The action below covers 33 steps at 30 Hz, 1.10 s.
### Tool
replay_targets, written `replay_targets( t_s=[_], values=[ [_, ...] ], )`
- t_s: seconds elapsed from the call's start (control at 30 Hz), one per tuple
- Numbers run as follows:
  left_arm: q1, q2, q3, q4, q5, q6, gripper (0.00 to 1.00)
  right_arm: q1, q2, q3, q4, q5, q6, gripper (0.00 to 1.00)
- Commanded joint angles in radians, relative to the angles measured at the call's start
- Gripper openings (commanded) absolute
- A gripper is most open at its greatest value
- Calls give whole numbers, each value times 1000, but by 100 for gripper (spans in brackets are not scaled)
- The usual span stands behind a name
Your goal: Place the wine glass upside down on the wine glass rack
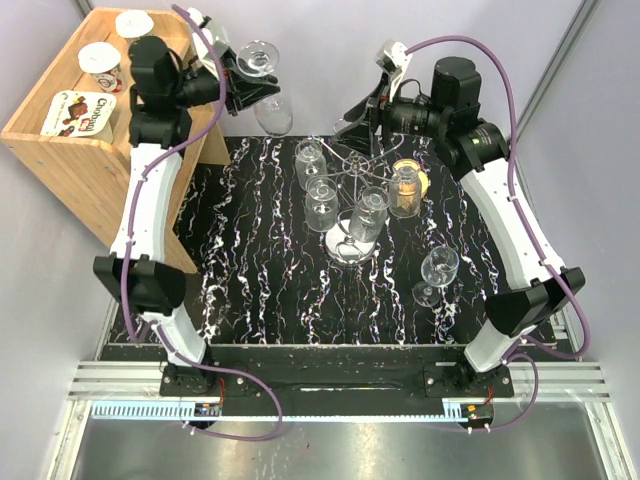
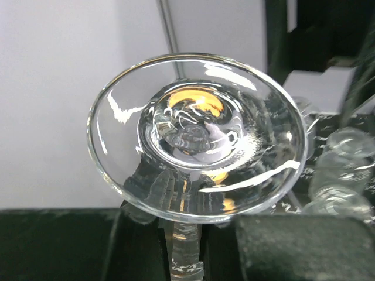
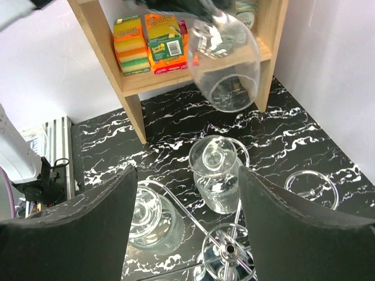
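Observation:
A clear wine glass point(image 1: 270, 105) hangs upside down in the air at the back left, foot point(image 2: 196, 132) up and bowl point(image 3: 225, 64) down. My left gripper point(image 1: 245, 90) is shut on its stem point(image 2: 186, 252). The wine glass rack point(image 1: 352, 170), chrome wire on a round mirror base point(image 1: 345, 248), stands mid-table to the right of the held glass. Its post top point(image 3: 228, 250) shows below my right gripper point(image 3: 184, 234). Several glasses hang from its arms, two of them point(image 3: 215, 170) point(image 3: 149, 216) under me. My right gripper point(image 1: 365, 120) hovers open and holds nothing, above the rack's far side.
A wooden shelf point(image 1: 90, 150) stands at the back left, with cups and a box on top and sponge packs point(image 3: 149, 44) inside. Another wine glass point(image 1: 438, 272) stands upright on the black marbled table, right of the rack. A clear glass point(image 1: 405, 185) hangs on the rack's right.

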Motion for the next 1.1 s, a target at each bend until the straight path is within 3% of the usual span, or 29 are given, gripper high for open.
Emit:
replay_targets(
  t_s=[0.0, 0.23, 0.53, 0.67, 0.83, 1.07],
  values=[
    [-22, -130, 50, 19, 43, -120, 0, 33, 9, 99, -7, -7, -15, 78],
    [-143, -231, -8, 27, 60, -229, 0, 50, -25, 153, 15, -91, 44, 80],
    [-244, -162, 10, 63, 54, -327, 0, 48, -126, 180, 22, -192, 136, 85],
    [-269, -135, 22, 70, 60, -323, 0, 32, -155, 193, 51, -186, 201, 90],
    [-297, -103, 51, 70, 66, -310, 0, -22, -169, 154, 194, -134, 398, 88],
    [-343, -78, 88, 38, 43, -286, 0, -31, -168, 96, 225, -25, 490, 88]
  ],
)
